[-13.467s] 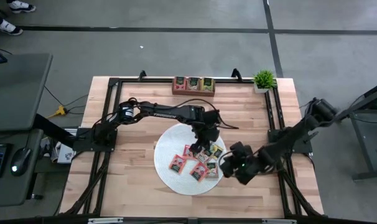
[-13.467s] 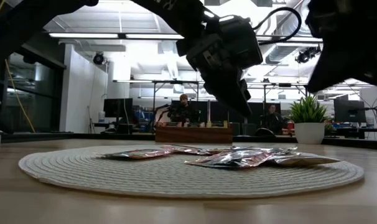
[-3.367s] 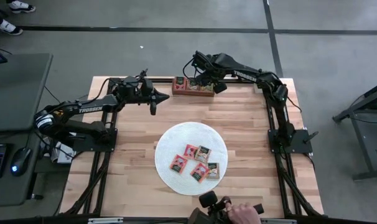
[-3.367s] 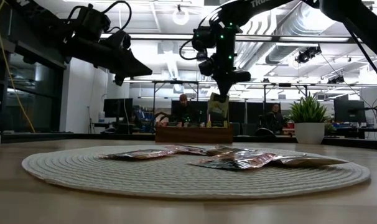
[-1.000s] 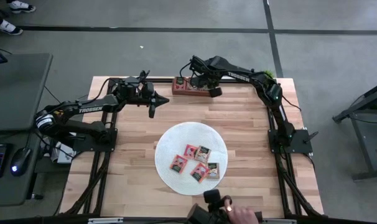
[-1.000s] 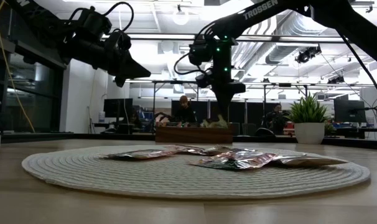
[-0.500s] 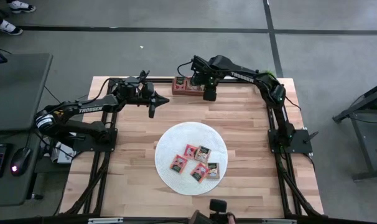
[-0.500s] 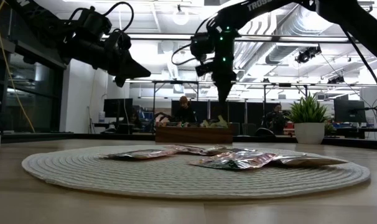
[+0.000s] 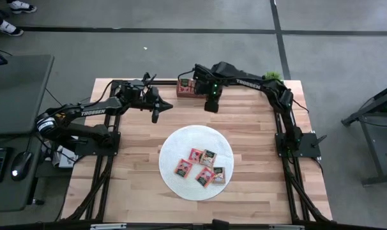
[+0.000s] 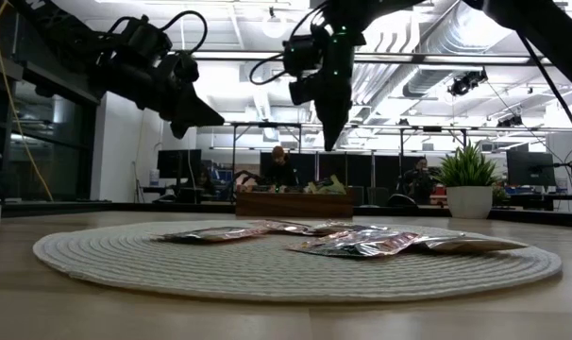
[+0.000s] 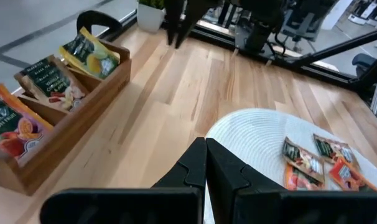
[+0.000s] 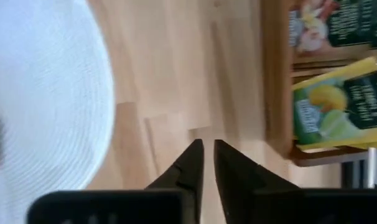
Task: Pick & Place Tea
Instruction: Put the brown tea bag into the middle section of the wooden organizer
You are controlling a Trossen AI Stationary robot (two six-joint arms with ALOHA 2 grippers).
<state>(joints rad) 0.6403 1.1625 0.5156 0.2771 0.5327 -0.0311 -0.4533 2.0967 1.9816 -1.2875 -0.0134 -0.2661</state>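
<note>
Just below the right gripper (image 12: 207, 152), bare table (image 9: 257, 121) is showing; its fingers are standing nearly together, with a thin gap, holding nothing. Just beyond it, the wooden tray (image 9: 182, 93) is keeping sorted packets (image 12: 344, 109) upright in its compartments. Farther from it, on the round white mat (image 9: 174, 148), five tea packets (image 9: 201, 166) are lying flat, likely awaiting pickup. Well apart, the left gripper (image 11: 205, 163) is hovering fully closed and empty, apparently waiting.

From overhead the wooden tray (image 9: 195, 87) at the far edge is half covered by the right arm. The labels on the packets (image 9: 202, 166) on the mat are too small to read. The potted plant (image 9: 271, 76) barely peeks out.
</note>
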